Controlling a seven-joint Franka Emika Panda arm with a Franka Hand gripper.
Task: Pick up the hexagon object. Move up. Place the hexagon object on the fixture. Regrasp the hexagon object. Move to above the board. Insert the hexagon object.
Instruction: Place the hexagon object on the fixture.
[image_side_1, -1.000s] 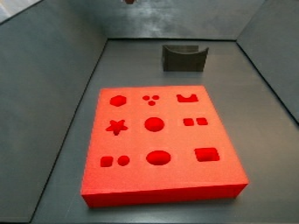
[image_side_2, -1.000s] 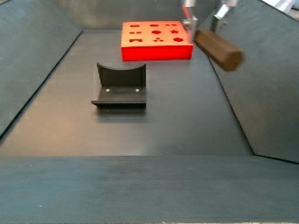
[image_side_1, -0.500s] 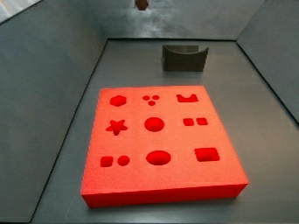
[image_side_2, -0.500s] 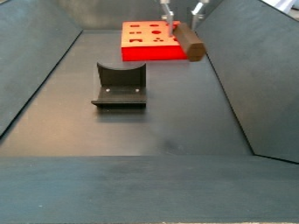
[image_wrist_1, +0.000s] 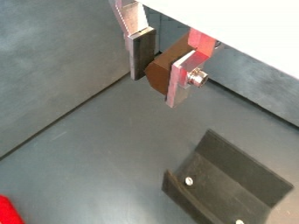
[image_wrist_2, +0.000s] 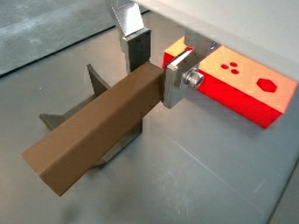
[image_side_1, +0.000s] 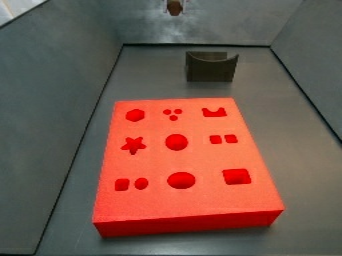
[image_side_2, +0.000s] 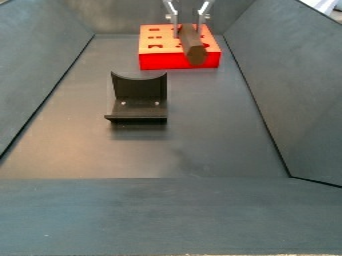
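My gripper (image_wrist_1: 160, 72) is shut on the hexagon object (image_wrist_2: 91, 144), a dark-brown faceted peg that sticks out long from between the silver fingers (image_wrist_2: 174, 80) in one wrist view. In a side view the gripper (image_side_2: 187, 14) hangs in the air with the peg (image_side_2: 197, 50) slanting down in front of the red board (image_side_2: 163, 58). In a side view only the peg's tip (image_side_1: 174, 7) shows at the upper edge, beyond the fixture (image_side_1: 210, 65). The fixture (image_side_2: 138, 97) stands on the floor with nothing in its notch. The board (image_side_1: 181, 165) lies flat with its cutouts unfilled.
Sloping grey walls (image_side_2: 40, 90) close in the floor on both sides. The fixture (image_wrist_1: 228, 179) shows below the gripper in a wrist view, and a corner of the board (image_wrist_2: 242, 83) lies behind the fingers.
The gripper has carried the peg sideways through the air, leftward in a side view, from beside the wall to in front of the board. It stays shut on the peg.
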